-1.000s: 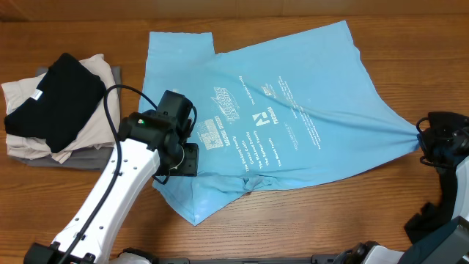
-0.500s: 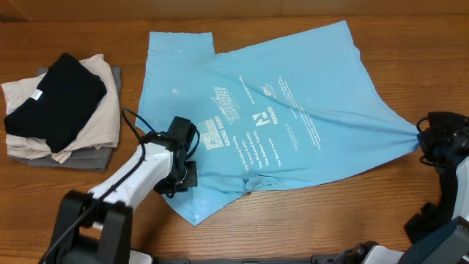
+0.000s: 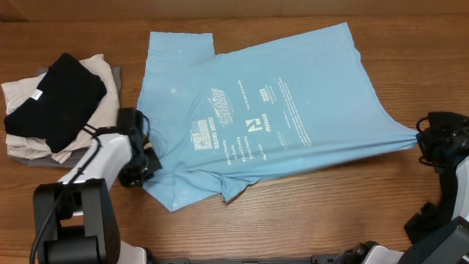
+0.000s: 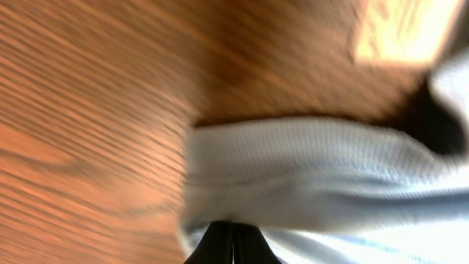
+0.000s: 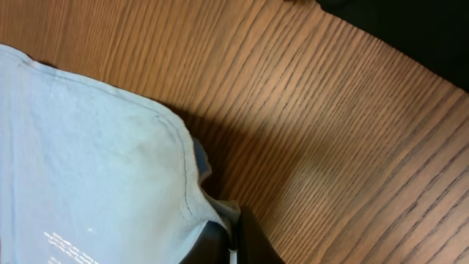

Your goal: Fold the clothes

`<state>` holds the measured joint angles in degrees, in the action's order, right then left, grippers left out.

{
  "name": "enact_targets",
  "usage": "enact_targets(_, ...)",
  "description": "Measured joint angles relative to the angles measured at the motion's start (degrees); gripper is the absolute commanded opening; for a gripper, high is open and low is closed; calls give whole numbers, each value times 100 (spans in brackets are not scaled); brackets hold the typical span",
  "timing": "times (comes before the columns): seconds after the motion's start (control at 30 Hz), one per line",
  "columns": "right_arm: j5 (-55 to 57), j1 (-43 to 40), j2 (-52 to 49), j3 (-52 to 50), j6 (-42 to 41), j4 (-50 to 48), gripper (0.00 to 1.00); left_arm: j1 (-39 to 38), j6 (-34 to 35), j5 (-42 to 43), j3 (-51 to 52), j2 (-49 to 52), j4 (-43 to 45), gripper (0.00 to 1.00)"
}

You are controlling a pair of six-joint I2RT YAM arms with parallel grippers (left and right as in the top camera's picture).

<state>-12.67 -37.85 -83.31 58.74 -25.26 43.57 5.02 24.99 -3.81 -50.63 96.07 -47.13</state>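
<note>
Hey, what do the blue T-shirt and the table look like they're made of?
The blue T-shirt looks like soft knit fabric, probably cotton jersey, with a matte finish: it wrinkles and drapes, and the right wrist view shows a stitched hem. The table looks like wood or wood-look laminate: straight grain lines, slight sheen.

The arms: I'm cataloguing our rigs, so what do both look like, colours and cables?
The left arm has a white shell with black joints and a thin black cable looping beside it; the left tool is black. The right arm, cut by the frame edge, shows a black wrist and black right tool above a pale link.
</note>
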Motion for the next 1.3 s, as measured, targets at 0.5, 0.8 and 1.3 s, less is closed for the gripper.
enact_targets(0.5,2,0,0,0,4,22,4,-96,-1377,1858,-1137,70,-1154,30)
enact_targets(0.8,57,0,0,0,2,105,4,-1226,-1639,1786,-1003,70,-363,33)
enact_targets(1.3,557,0,0,15,0,1099,4,-1161,-1294,24,-929,627,2103,9)
